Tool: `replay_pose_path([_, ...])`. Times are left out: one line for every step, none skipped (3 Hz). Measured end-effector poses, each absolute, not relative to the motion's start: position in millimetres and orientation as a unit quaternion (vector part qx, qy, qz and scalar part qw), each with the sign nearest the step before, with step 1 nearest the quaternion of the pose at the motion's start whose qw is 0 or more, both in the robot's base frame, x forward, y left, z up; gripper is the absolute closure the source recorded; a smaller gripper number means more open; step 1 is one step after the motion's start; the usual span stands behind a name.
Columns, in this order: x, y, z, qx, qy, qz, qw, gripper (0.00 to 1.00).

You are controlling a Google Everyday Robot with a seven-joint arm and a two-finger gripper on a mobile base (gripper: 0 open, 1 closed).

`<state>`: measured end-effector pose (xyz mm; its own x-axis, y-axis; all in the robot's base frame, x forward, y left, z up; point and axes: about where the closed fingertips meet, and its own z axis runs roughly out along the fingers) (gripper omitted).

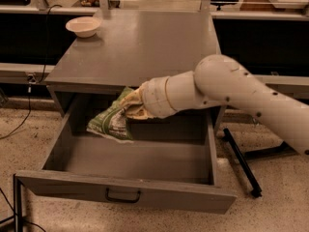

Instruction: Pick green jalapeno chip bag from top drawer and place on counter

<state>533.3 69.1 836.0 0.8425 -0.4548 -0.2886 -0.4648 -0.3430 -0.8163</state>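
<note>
Green jalapeno chip bag (110, 122): green and white foil with darker print, crumpled, clasped by the pale yellowish gripper (131, 109) just below the counter's front edge. Arm (227, 88): glossy off-white shell with a few small dark dots. Counter (140, 47) and top drawer (183, 200): plain matte grey, no pattern. Drawer handle (123, 195): dark metal. Bowl (83, 26) at the counter's rear left corner: cream-white, unpatterned. Floor (275, 211): beige with fine dark and light speckles
</note>
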Motion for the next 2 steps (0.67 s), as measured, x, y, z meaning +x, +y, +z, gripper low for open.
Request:
replay_pose_path([526, 58, 895, -0.815, 0.24, 0.021, 0.527, 1.0])
replay_pose_path([544, 45, 944, -0.821, 0.237, 0.009, 0.52, 1.0])
